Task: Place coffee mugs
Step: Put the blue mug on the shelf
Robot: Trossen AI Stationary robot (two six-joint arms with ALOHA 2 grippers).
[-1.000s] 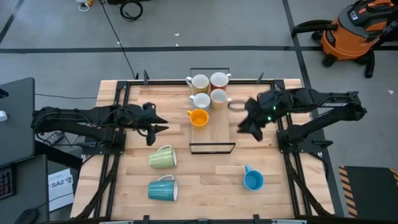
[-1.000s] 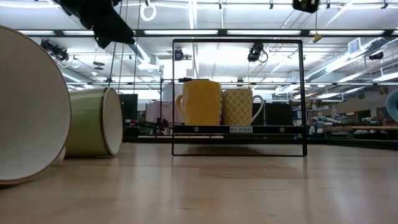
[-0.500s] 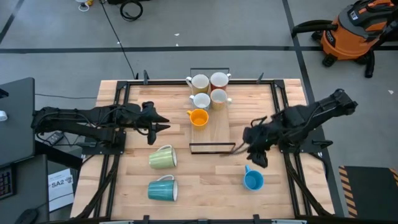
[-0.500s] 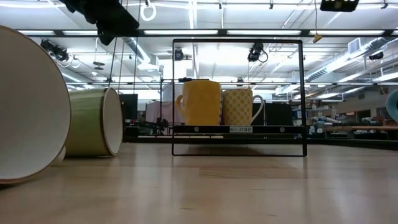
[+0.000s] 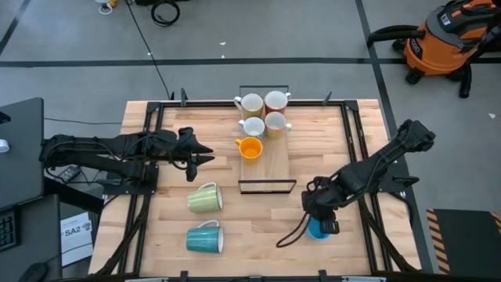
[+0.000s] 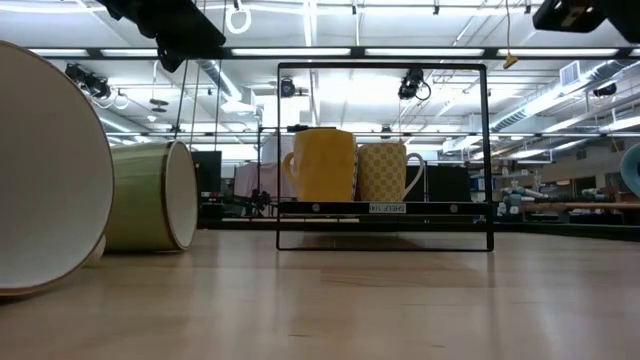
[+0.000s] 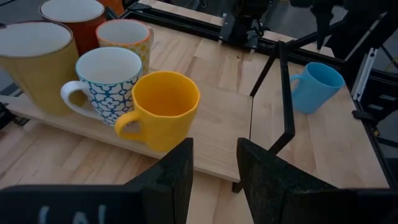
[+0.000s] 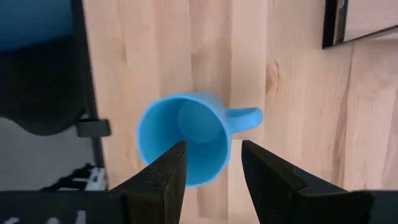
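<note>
- Your pale wooden slatted table [image 5: 258, 211] fills the high view, with a black wire-frame rack on a wooden board [image 5: 267, 167] at its far middle.
- On that board you've got five upright ceramic mugs: a tan-yellow one [image 5: 250, 104], a red-orange one [image 5: 275, 100], a blue-and-white patterned one [image 5: 252, 127], a speckled cream one [image 5: 275, 121] and a plain orange one [image 5: 250, 148].
- Your right gripper [image 8: 208, 171] hangs directly above the upright sky-blue handled mug [image 8: 186, 146], fingers apart, nothing held.
- Your left gripper [image 7: 214, 168] waits left of the board, fingers parted, empty.
- Near you, a pale green mug [image 5: 204, 197] and a teal mug [image 5: 203, 238] lie on their sides.
</note>
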